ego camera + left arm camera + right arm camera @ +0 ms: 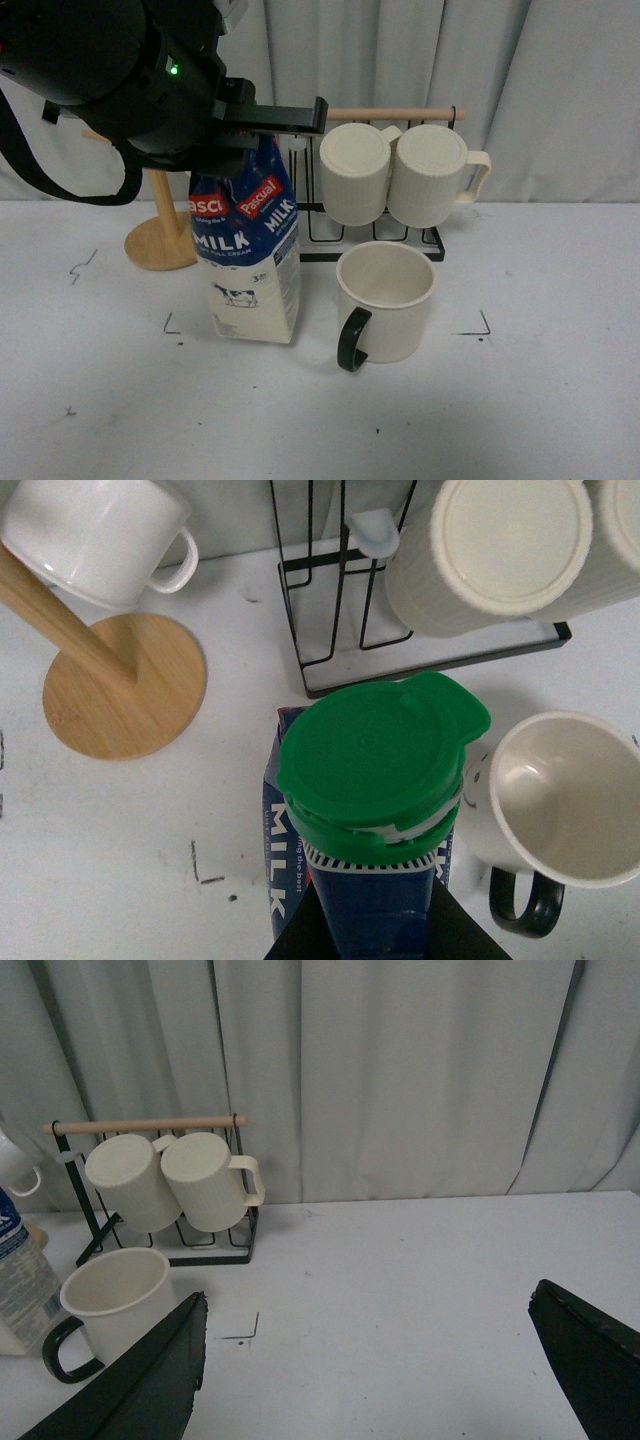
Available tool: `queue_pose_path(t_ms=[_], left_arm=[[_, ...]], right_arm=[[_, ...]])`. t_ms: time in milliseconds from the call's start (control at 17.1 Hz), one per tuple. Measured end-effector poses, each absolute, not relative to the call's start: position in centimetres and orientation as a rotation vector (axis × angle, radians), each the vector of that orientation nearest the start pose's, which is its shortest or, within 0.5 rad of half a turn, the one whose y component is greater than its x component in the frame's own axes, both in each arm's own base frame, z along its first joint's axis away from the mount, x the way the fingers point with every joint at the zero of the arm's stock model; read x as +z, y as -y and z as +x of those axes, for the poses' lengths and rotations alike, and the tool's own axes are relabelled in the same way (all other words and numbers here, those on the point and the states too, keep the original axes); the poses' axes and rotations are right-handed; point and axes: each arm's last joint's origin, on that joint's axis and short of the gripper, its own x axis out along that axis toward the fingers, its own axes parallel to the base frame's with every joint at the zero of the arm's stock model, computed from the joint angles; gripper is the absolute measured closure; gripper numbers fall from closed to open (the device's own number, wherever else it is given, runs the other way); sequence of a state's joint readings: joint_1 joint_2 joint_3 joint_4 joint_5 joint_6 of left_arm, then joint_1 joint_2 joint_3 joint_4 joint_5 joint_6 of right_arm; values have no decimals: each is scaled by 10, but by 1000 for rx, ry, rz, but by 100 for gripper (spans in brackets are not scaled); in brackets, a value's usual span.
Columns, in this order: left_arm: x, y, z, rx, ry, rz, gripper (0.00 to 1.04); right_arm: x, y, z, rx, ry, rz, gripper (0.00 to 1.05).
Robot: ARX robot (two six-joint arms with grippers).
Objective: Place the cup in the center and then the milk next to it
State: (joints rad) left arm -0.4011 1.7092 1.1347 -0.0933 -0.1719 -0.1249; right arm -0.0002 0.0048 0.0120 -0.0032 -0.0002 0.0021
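The cup (385, 300), a wide cream mug with a black handle, stands upright on the white table between the corner marks. It also shows in the left wrist view (560, 800) and the right wrist view (112, 1300). The milk (247, 255) is held at a tilt just left of the cup, close beside it. My left gripper (240, 135) is shut on the milk's top, under the green cap (375, 750). My right gripper (370, 1360) is open and empty, off to the right of the cup above bare table.
A black wire rack (375, 235) with a wooden bar holds two ribbed cream mugs (400, 175) behind the cup. A wooden stand (160, 240) with a small white mug (100, 535) is behind the milk on the left. Corner marks (478, 328) are drawn on the table.
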Motion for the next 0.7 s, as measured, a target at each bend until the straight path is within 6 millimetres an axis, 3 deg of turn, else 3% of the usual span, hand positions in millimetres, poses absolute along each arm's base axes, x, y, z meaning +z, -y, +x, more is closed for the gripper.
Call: queue_pose_path(t_ms=[704], left_arm=[[204, 157, 342, -195, -696, 67, 101]], right_arm=[[167, 0, 97, 0, 4, 2, 6]])
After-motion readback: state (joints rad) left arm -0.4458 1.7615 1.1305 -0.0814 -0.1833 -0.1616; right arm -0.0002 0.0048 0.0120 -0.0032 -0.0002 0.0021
